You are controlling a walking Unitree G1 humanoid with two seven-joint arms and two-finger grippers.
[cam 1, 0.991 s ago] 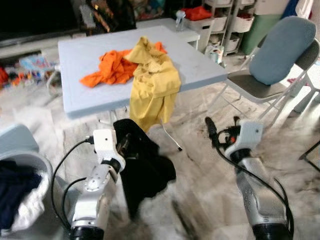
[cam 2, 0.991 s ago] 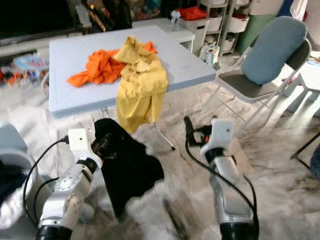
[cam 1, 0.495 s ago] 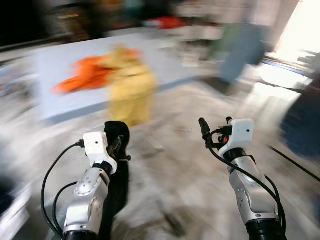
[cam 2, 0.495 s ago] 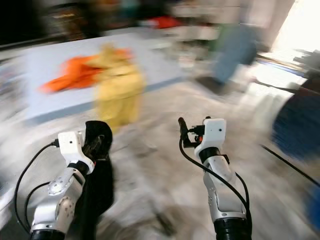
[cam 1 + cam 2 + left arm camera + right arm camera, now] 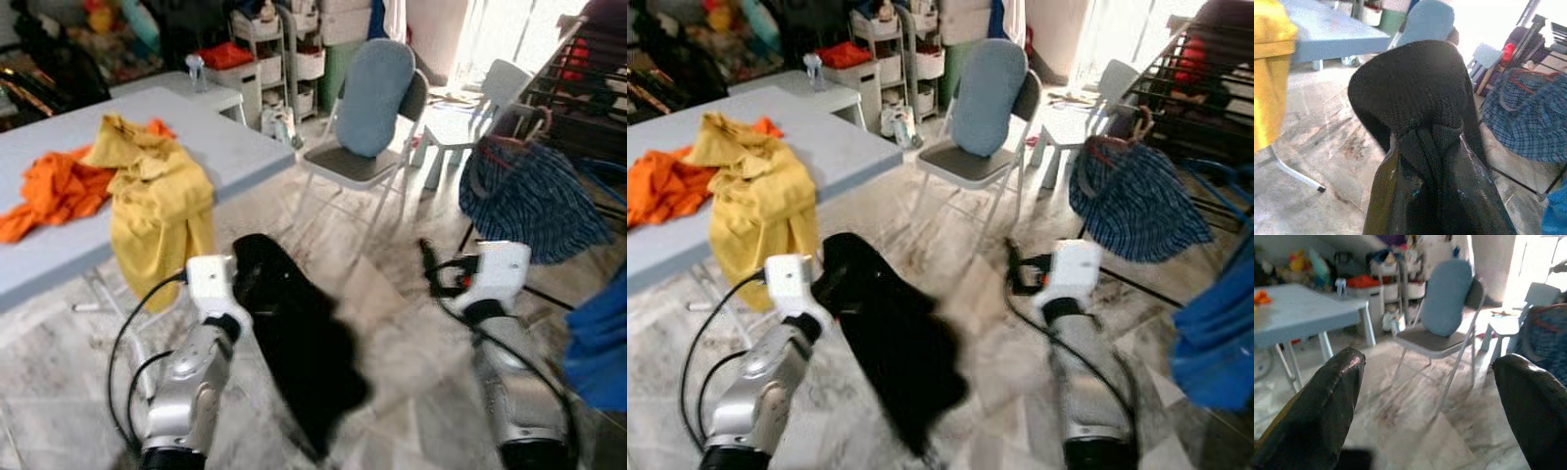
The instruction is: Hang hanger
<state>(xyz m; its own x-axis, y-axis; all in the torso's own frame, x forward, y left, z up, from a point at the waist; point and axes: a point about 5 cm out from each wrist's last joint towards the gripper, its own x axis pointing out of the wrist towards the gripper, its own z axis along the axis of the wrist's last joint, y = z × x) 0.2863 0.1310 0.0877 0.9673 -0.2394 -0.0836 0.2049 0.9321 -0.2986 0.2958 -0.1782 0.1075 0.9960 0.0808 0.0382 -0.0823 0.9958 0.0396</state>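
A black garment (image 5: 294,333) hangs from my left gripper (image 5: 243,284), low in front of me above the marble floor. In the left wrist view the fingers (image 5: 1400,196) are shut on a bunched fold of the black cloth (image 5: 1420,88); no hanger can be made out inside it. My right gripper (image 5: 428,259) is raised at the right, open and holding nothing, its fingers (image 5: 1327,401) wide apart in the right wrist view. A dark drying rack (image 5: 588,88) stands at the far right, with a blue plaid garment (image 5: 534,196) hanging from it on a reddish hanger (image 5: 519,122).
A pale blue table (image 5: 225,147) on the left carries a yellow garment (image 5: 162,206) draped over its edge and an orange one (image 5: 49,191). A folding chair (image 5: 367,108) with a blue cushion stands ahead. Blue cloth (image 5: 598,343) hangs at the right edge. Shelves (image 5: 284,59) line the back.
The camera has swung to the right: the table and chair have slid left and the drying rack now shows. The black garment stays in my left gripper.
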